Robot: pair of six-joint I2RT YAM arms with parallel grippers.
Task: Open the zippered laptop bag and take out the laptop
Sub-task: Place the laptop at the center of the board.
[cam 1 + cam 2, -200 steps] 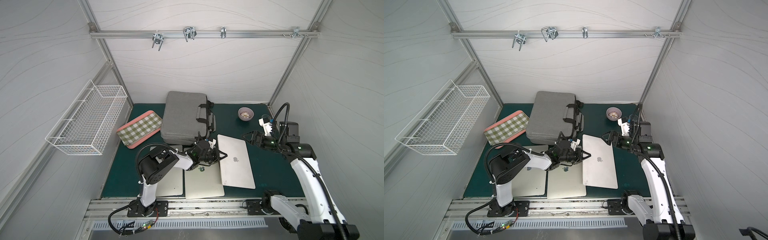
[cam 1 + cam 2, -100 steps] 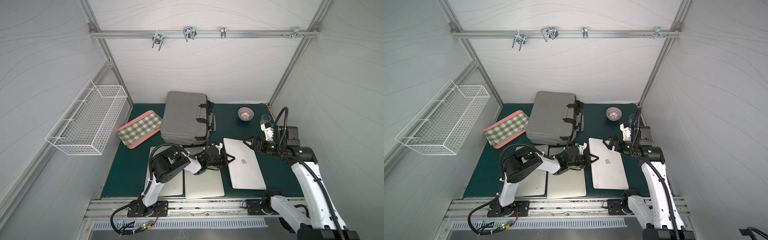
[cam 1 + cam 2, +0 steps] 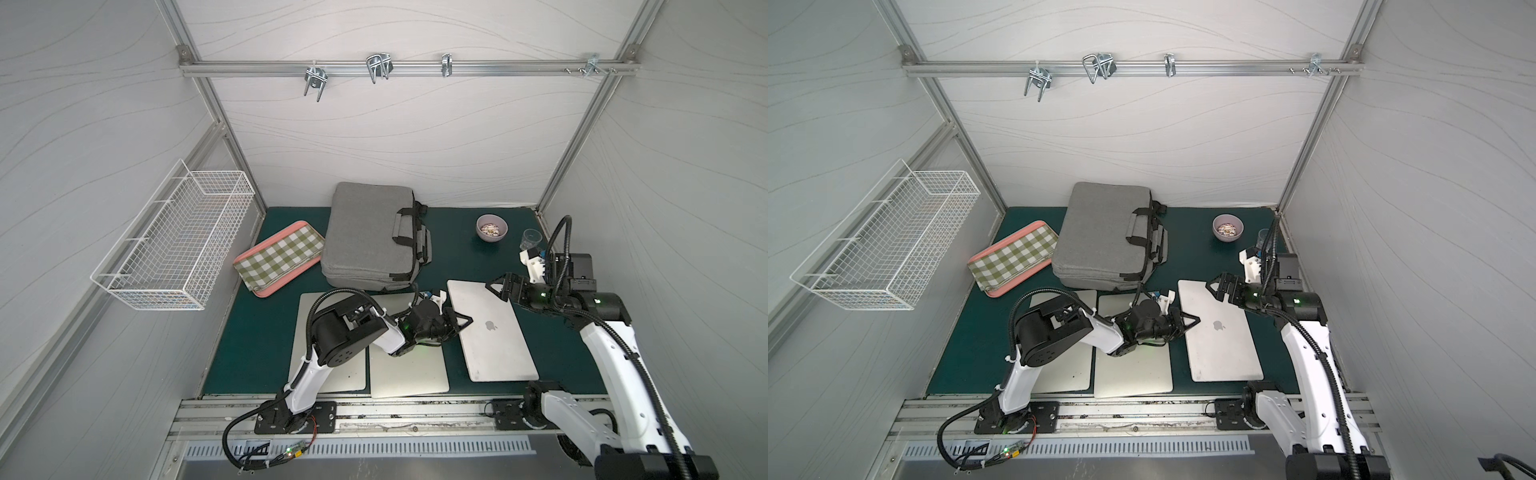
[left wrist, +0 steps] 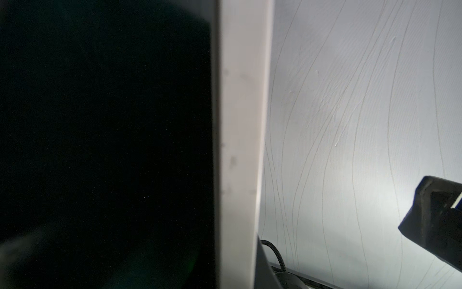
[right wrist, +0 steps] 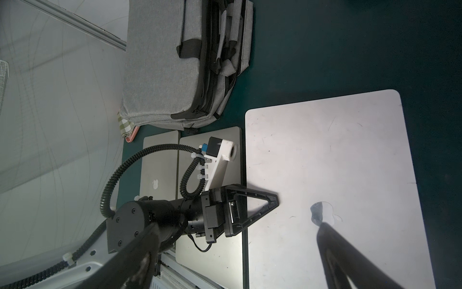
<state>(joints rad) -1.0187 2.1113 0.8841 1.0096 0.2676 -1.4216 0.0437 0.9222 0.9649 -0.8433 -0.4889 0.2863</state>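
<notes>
Laptop [image 3: 494, 353] has slid toward R arm's side vs 1 s ago. It was tight against mid laptop [image 3: 409, 370]; now a strip of green mat [image 3: 257, 332] shows between them. L arm reached out w/ it. R gripper [image 3: 496, 289] barely shifted.

Laptop now: closed, logo up, out of bag, lying on mat slightly skewed, in front of R arm's base.
- L gripper [image 3: 467, 322] is rolled on its side at the laptop edge nearest mid laptop. Jaws nearly together, pinching that edge. Top finger [image 5: 273, 200] lies flat on lid; lower one hidden under.
- R gripper sits over laptop's far corner, jaws spread wide. Can't tell if it touches the lid.

Bag [image 3: 365, 237]: 1, grey, flat at back of mat, handles toward R side. In R wrist view the handle side gapes, dark inside; can't tell contents.

Laptops: 3 total, all silver, all closed. Mid laptop and outer laptop [image 3: 353, 376] lie side by side under L arm, far edges just beside bag.

Rest:
- 1 checked tray [image 3: 278, 259], pink rim, one end touching bag's corner.
- 1 bowl [image 3: 492, 238] w/ small pale bits in it.
- 1 clear cup [image 3: 532, 237] near bowl.
- 1 wire basket [image 3: 174, 237] on wall at L side, contents unclear.
</notes>
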